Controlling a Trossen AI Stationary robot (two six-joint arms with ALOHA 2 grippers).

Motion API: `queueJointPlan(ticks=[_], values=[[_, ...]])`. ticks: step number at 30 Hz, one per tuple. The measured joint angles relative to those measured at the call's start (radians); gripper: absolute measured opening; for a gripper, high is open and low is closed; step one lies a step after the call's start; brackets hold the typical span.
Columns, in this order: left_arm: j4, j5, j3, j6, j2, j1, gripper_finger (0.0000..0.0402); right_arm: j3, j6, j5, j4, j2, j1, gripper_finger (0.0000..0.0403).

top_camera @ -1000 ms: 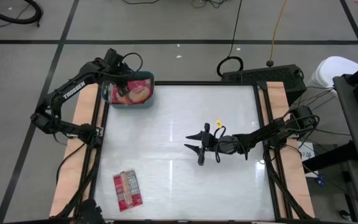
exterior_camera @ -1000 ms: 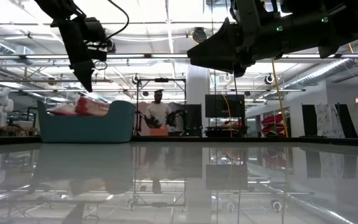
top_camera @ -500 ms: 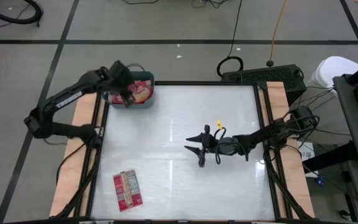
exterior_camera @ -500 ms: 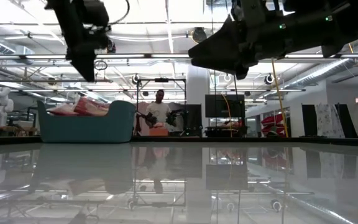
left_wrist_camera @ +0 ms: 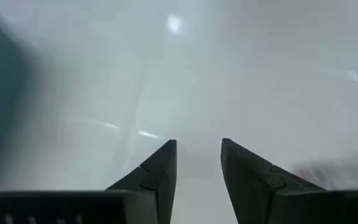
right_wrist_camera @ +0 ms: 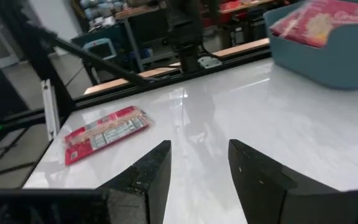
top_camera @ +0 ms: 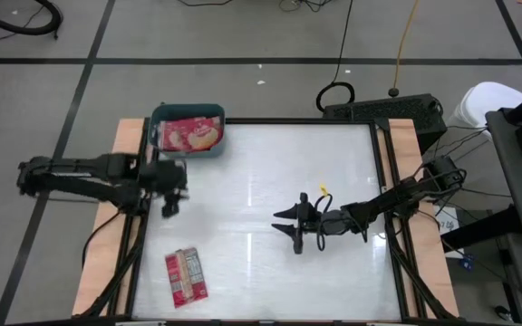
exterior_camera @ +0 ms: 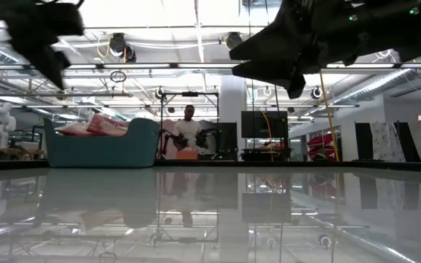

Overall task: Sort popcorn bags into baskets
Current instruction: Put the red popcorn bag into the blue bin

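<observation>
The teal basket (top_camera: 188,147) stands at the table's far left corner with red popcorn bags (top_camera: 190,133) lying in it; it also shows in the low view (exterior_camera: 101,145) and the right wrist view (right_wrist_camera: 328,56). One popcorn bag (top_camera: 186,276) lies flat near the table's near left corner, printed back up (right_wrist_camera: 104,132). My left gripper (top_camera: 169,205) hangs over the table's left edge between basket and bag, open and empty (left_wrist_camera: 197,155). My right gripper (top_camera: 290,231) hovers over the table's middle, open and empty (right_wrist_camera: 199,155), pointing toward the left side.
Wooden rails (top_camera: 127,154) run along the table's left and right sides. Cables and a dark box (top_camera: 383,110) lie beyond the far edge. A person (exterior_camera: 188,128) stands in the room behind the table. Bare white tabletop (top_camera: 270,172) stretches between the two grippers.
My left gripper has swung from above the basket toward the table's near edge along the left side, sinking a little and turning. My right gripper has drifted slightly toward the near edge and rolled. The bags in the basket and the bag on the table have stayed put.
</observation>
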Motion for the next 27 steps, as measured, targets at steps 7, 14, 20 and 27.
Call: queueJointPlan(ticks=[7,14,20,27], values=[[0.176,0.034,-0.172,-0.206,0.016,-0.417,0.0096,0.0,0.113,0.135,-0.034,0.0,0.077,0.0155],[0.494,0.026,-0.228,-0.299,0.155,-0.725,0.0023,0.0,0.143,0.21,-0.032,0.0,0.129,0.0155],[0.534,0.024,-0.232,-0.375,0.322,-0.813,0.0012,0.0,0.166,0.217,-0.03,0.0,0.134,0.0155],[0.758,0.023,-0.232,-0.292,0.485,-0.824,0.0008,0.0,0.166,0.218,-0.028,0.0,0.134,0.0155]])
